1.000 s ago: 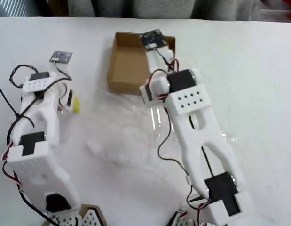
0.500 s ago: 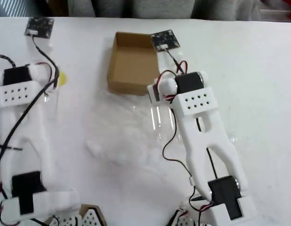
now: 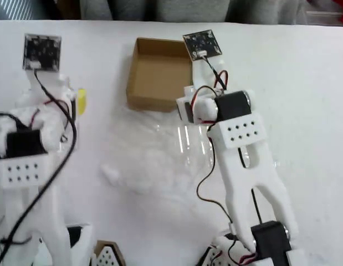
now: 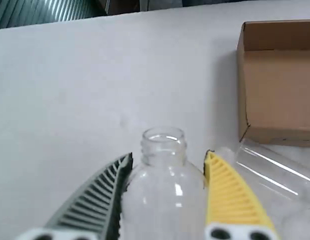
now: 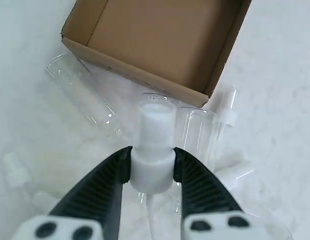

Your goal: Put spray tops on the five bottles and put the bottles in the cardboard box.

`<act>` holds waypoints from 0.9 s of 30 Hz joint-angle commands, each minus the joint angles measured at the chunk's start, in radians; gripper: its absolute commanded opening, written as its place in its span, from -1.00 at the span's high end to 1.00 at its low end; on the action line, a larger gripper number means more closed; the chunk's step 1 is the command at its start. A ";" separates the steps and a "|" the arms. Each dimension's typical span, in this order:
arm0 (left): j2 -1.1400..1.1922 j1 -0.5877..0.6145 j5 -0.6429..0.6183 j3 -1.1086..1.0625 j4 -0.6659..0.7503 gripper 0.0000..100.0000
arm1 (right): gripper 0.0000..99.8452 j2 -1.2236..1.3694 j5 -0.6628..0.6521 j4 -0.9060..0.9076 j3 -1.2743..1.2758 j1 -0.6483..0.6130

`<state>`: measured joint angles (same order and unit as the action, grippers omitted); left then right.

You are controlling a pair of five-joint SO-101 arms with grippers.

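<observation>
My left gripper [image 4: 169, 157] is shut on a clear bottle [image 4: 162, 190] with an open, uncapped neck, held between its grey and yellow fingers. In the high view this left gripper [image 3: 71, 105] is at the left of the table, its yellow finger showing. My right gripper [image 5: 151, 152] is shut on a white spray top [image 5: 153, 145], held just in front of the near wall of the cardboard box [image 5: 155, 40]. In the high view the right gripper [image 3: 185, 111] sits at the box's [image 3: 154, 77] near right corner.
Clear bottles [image 5: 87, 97] [image 5: 197, 132] lie on the table before the box, with loose spray tops [image 5: 227, 107] [image 5: 12, 170] beside them. Another bottle [image 4: 275, 167] lies near the box [image 4: 280, 85]. Crumpled clear plastic [image 3: 143, 166] covers the table's middle.
The left arm has swung up and out toward the table's left side, carrying the bottle. The right arm has shifted slightly right, staying by the box.
</observation>
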<state>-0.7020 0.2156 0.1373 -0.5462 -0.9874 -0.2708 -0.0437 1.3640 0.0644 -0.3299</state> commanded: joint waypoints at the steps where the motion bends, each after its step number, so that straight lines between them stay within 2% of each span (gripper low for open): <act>1: -0.186 -0.056 -0.015 -0.157 0.120 0.83 | 0.95 -0.065 0.011 0.008 -0.014 0.008; 6: -0.377 -0.128 -0.015 -0.368 0.238 0.83 | 0.95 -0.111 0.005 -0.021 -0.021 -0.002; 15: -0.777 -0.266 -0.015 -0.760 0.591 0.83 | 0.95 -0.254 0.009 -0.236 -0.021 -0.022; 20: -0.981 -0.363 -0.015 -0.884 0.643 0.84 | 0.95 -0.335 0.014 -0.389 -0.021 -0.022; 22: -1.043 -0.389 -0.015 -0.913 0.643 0.84 | 0.95 -0.367 0.077 -0.456 -0.021 -0.022; 27: -1.118 -0.412 -0.015 -0.971 0.643 0.84 | 0.95 -0.444 0.345 -0.638 -0.021 -0.033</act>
<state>-1.7806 -0.1757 0.1297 -1.5144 -0.3721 -0.6544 0.1788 0.8301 0.0644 -0.3406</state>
